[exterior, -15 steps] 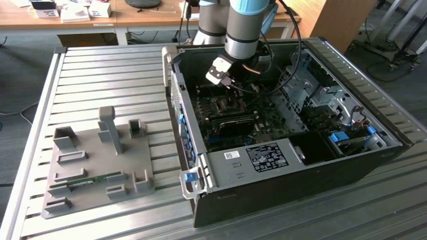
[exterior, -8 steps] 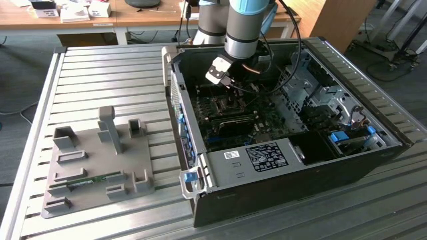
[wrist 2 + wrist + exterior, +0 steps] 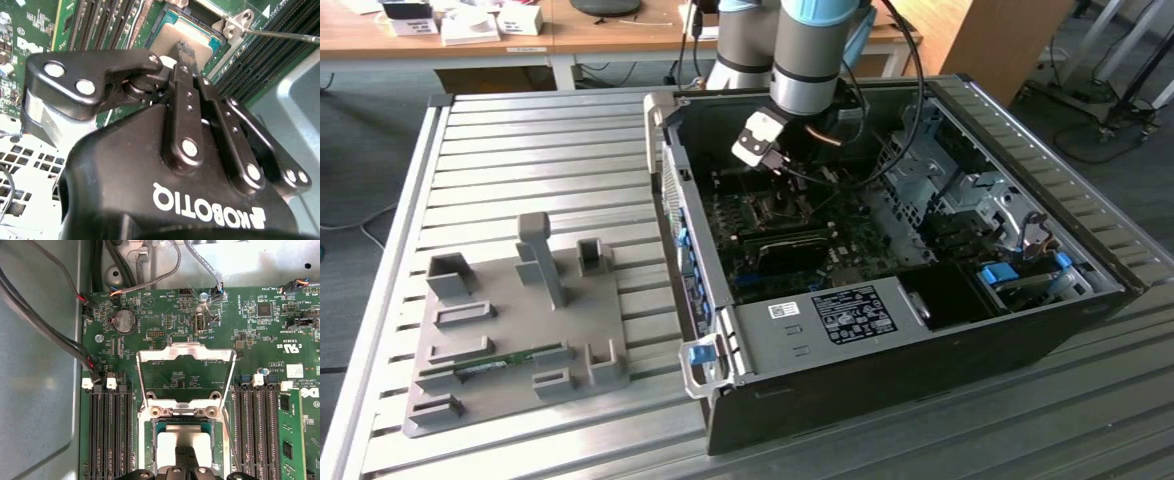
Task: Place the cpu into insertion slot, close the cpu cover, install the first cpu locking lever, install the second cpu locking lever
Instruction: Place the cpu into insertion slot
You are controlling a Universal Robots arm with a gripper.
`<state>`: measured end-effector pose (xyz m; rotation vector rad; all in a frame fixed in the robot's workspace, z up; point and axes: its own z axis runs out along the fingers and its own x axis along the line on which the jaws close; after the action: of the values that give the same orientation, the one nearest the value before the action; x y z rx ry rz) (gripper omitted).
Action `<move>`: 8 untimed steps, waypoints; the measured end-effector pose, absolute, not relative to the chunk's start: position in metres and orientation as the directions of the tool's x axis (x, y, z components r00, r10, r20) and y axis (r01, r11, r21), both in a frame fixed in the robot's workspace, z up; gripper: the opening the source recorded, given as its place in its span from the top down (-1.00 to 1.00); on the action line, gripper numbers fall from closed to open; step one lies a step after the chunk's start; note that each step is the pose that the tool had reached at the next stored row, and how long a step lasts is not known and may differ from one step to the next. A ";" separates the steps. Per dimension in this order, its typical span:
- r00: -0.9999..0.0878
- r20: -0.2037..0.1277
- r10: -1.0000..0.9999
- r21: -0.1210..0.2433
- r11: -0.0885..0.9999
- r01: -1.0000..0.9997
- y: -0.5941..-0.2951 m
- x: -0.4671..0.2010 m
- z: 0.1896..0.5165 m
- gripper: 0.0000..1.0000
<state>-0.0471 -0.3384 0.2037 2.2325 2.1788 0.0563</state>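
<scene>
- You have the gripper (image 3: 781,182) reaching down into the open computer case (image 3: 881,395), which sits on the slatted table (image 3: 520,150) toward the exterior view's right
- In the first wrist view its fingertips are drawn together with only a thin seam between them and nothing clamped. They sit directly over the cpu (image 3: 169,447), but I can't tell whether they press on its face or hover just above
- The cpu lies flat in the insertion slot (image 3: 151,440) on the green board (image 3: 150,315), between the two banks of memory slots (image 3: 107,435). It looks seated, though you can't confirm that from here
- The cpu cover (image 3: 186,355) is open, swung back on its hinge and lying over the board on the far side of the slot from the gripper
- A locking lever (image 3: 285,35), a thin wire rod, stands clear beside the slot and looks unlatched
- Treat the cpu as light, stiff and fragile underneath, with a smooth, likely slippery metal face, so take it by opposite edges if it needs moving
- The cover is probably thin, rigid sheet that pivots freely, so take it at the free edge farthest from the hinge
</scene>
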 end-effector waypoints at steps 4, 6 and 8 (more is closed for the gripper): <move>0.024 0.011 1.000 0.041 -0.025 0.999 -0.338 -0.047 0.208 0.79; 0.024 0.011 1.000 0.041 -0.025 0.999 -0.338 -0.047 0.211 0.79; 0.024 0.011 1.000 0.041 -0.025 0.999 -0.338 -0.047 0.213 0.79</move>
<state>-0.0471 -0.3384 0.2132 2.2326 2.1787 0.0562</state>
